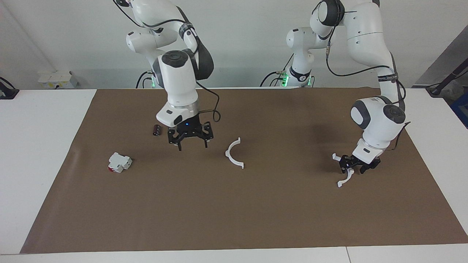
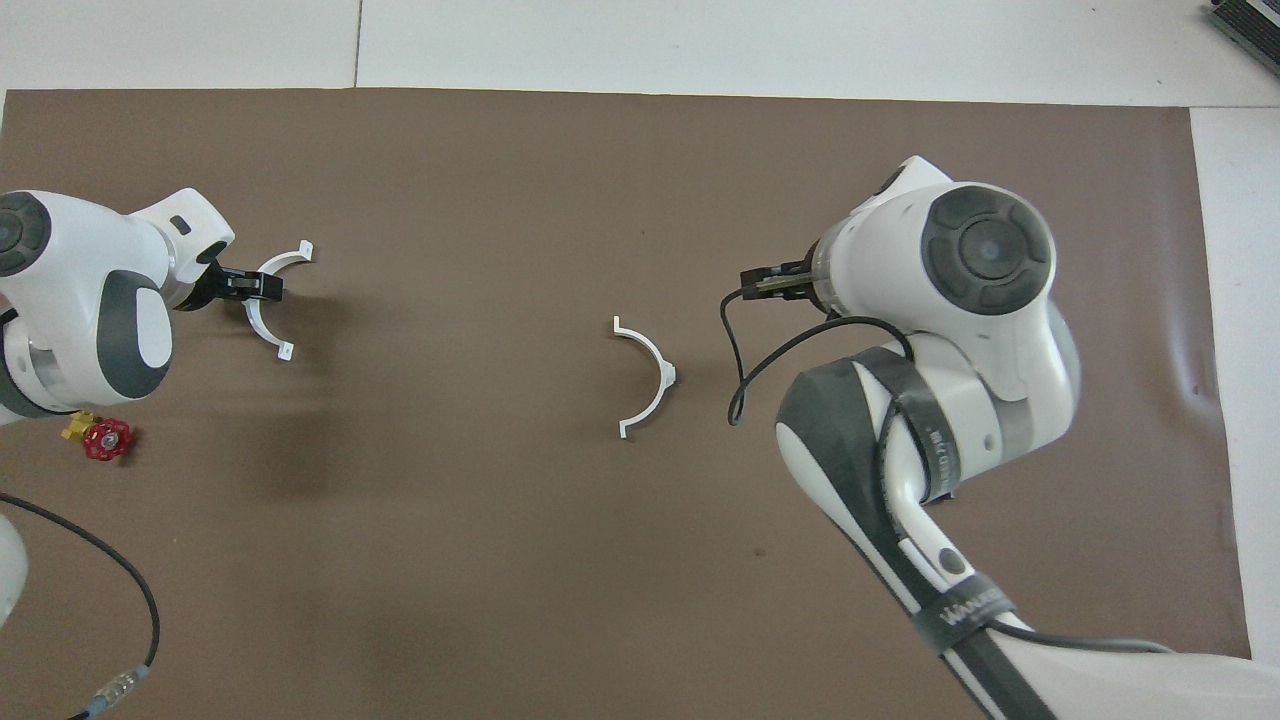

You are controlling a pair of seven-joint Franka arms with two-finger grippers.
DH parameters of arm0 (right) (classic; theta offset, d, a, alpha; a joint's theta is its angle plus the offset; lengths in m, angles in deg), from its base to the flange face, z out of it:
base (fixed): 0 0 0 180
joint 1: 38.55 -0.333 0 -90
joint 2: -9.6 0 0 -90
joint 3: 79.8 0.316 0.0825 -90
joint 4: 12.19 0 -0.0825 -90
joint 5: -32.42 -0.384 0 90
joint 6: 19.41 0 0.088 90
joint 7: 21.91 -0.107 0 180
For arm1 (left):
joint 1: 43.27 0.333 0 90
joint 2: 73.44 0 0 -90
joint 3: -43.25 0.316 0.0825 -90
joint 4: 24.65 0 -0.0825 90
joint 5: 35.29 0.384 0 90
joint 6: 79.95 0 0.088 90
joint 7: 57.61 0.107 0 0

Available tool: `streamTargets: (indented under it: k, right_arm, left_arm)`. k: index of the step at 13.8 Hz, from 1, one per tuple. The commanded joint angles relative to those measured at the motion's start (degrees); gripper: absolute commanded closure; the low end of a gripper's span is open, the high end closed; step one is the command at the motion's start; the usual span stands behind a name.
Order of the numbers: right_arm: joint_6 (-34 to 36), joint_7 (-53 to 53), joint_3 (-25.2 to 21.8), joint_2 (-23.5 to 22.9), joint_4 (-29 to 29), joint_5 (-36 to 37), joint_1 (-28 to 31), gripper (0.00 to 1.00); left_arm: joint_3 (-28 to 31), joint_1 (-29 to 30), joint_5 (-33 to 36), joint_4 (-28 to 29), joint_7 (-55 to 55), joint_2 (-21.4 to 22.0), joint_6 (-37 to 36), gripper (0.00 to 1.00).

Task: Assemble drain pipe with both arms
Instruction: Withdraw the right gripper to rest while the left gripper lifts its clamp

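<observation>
The drain pipe lies as two separate white half-rings on the brown mat. One half-ring (image 1: 227,153) (image 2: 660,370) lies free at the mat's middle. My right gripper (image 1: 192,145) is open and empty. It hangs above the mat between this half-ring and a small dark cylinder; in the overhead view its own wrist hides it. The other half-ring (image 1: 345,179) (image 2: 258,322) lies toward the left arm's end of the table. My left gripper (image 1: 353,167) (image 2: 250,285) is down at the mat on the middle of this half-ring.
A white box with a red end (image 1: 119,162) and the small dark cylinder (image 1: 157,130) lie toward the right arm's end. A red-and-yellow valve (image 2: 100,438) lies by the left arm, nearer to the robots than its half-ring.
</observation>
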Motion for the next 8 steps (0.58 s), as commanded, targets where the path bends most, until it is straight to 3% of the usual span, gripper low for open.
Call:
streamTargets:
  k: [1, 2, 5, 8]
  right_arm:
    - [8.0, -1.1, 0.8, 1.6, -4.0, 0.5, 5.0, 0.00]
    - [10.2, -1.1, 0.7, 3.2, -4.1, 0.0, 6.6, 0.00]
    - [16.5, -0.1, 0.7, 6.9, -4.1, -3.0, 13.2, 0.00]
    - [24.8, 4.2, 0.0, 9.8, -6.9, -3.1, 16.2, 0.00]
  left_arm:
    - [0.0, -0.2, -1.4, 1.1, 0.5, 0.7, 0.2, 0.85]
    - [0.0, -0.1, -1.4, 1.1, 0.7, 0.8, 0.0, 1.00]
    - [0.0, -0.3, -1.4, 1.0, 1.1, 1.0, -0.6, 1.00]
    - [0.2, -3.5, -1.3, 0.9, 0.6, 3.1, -1.8, 1.00]
